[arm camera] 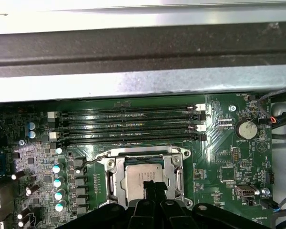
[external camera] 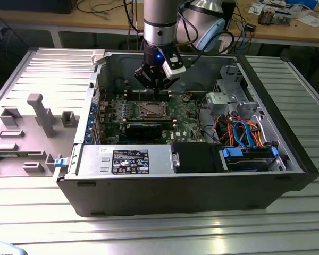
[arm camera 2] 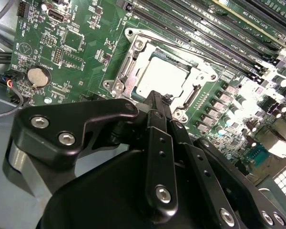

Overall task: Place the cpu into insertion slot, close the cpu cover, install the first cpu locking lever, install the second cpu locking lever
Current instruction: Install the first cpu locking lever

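The cpu (arm camera 2: 163,78) (arm camera: 142,171) lies flat in the insertion slot (external camera: 151,110) on the green motherboard. Its silvery-tan top shows through the window of the cpu cover (arm camera 2: 126,71) (arm camera: 115,177), which lies down over the socket. A thin wire lever (arm camera: 93,159) runs along the socket's edge beside the memory slots. My gripper (external camera: 155,91) (arm camera 2: 156,98) (arm camera: 151,185) hangs just above the chip's near edge. Its black fingers are shut together with nothing between them.
Long black memory slots (arm camera: 133,126) lie beside the socket, and a coin battery (arm camera: 247,129) (arm camera 2: 38,76) sits further off. The case wall (arm camera: 143,52) rises behind the board. A drive cage with blue cables (external camera: 244,151) fills the exterior view's right. A grey fixture plate (external camera: 32,122) lies outside the case.
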Robot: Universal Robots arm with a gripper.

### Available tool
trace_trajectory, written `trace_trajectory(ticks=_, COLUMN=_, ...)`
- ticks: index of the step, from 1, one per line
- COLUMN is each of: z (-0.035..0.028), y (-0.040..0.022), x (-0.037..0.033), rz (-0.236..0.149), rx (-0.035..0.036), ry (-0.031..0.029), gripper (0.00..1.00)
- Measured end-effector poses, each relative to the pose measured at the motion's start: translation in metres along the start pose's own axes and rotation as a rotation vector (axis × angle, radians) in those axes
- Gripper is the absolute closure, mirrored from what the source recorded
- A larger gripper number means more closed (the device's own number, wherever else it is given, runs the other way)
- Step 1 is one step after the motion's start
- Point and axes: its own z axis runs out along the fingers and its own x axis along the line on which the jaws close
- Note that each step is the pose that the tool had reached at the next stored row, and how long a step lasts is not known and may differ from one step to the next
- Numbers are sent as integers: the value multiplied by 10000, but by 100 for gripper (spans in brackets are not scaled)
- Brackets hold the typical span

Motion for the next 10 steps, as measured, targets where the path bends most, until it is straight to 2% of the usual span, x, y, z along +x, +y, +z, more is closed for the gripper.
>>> trace_trajectory(ticks=3, z=0, y=0, x=0, rz=-429, rx=-9, ry=-17, gripper=89)
trace_trajectory(ticks=10, z=0, y=0, x=0, rz=-462, rx=-10, ry=-20, gripper=89)
